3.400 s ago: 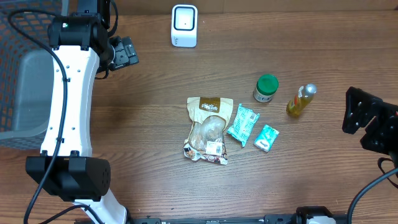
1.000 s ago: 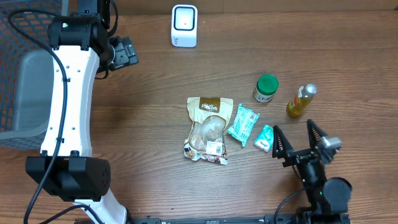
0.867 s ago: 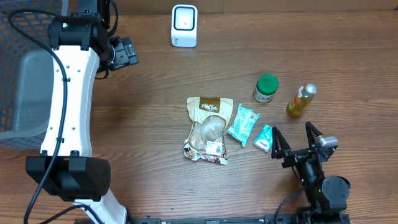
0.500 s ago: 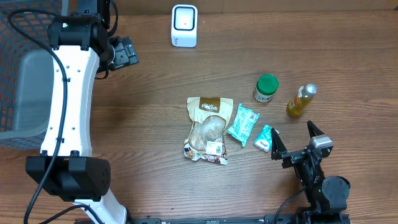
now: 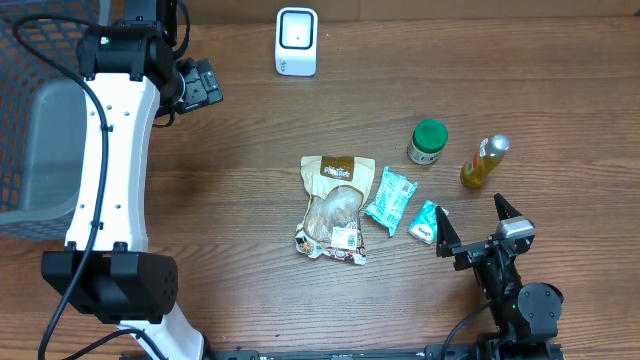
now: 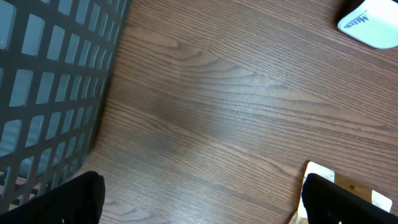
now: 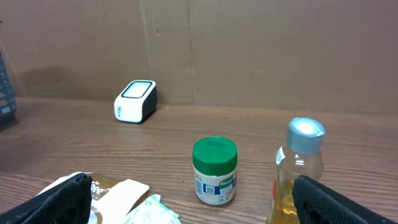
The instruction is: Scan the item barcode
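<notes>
- Small teal packet [image 5: 425,222] was seen flat on the table [image 5: 250,200], just right of a larger teal packet [image 5: 391,200].
- Right gripper [image 5: 470,213] was held empty with jaws spread wide, fingers high above the table.
- Left gripper [image 5: 203,83] was parked by the basket [image 6: 50,93], jaws wide apart, nothing held.
- White scanner [image 5: 296,41] was set at the far edge, well apart from the small packet.
</notes>
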